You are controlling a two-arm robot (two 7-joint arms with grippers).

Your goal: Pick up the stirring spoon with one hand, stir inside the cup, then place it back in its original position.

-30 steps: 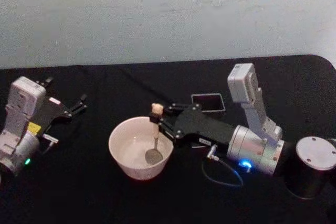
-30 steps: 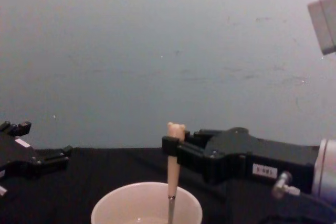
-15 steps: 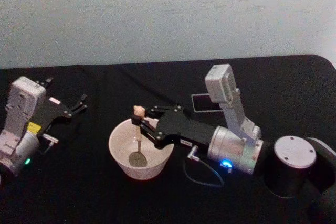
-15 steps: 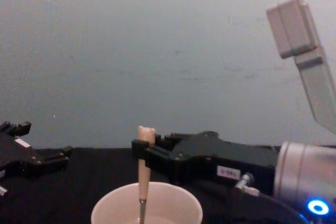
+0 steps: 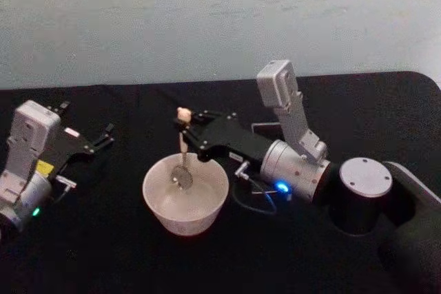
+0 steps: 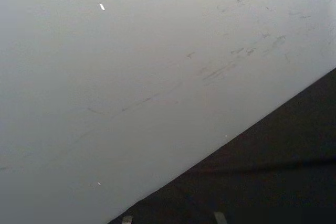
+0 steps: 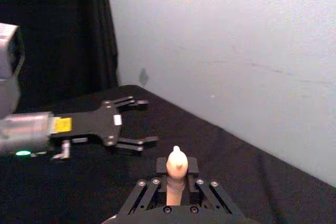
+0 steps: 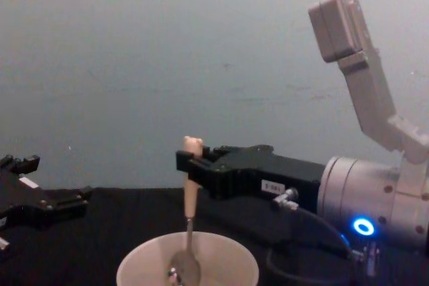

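I count one stirring spoon (image 5: 181,151), one cup (image 5: 157,201) and two grippers. The right gripper (image 5: 185,133) clamps the spoon upright below its bear head, bowl inside the cup. The bowl sits higher than half a second ago, perhaps off the bottom. The left gripper (image 5: 103,135) is spread and empty, at the bench's (image 5: 103,246) left.

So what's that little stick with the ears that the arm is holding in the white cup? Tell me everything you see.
The stirring spoon is a slim beige, wooden-looking stick topped by a small bear head with two round ears. Lower down it becomes a thin grey metal-looking stem ending in a small rounded bowl. It stands nearly upright, clamped just below the head by the right gripper, its bowl inside the cup. Whether it touches the bottom cannot be told.
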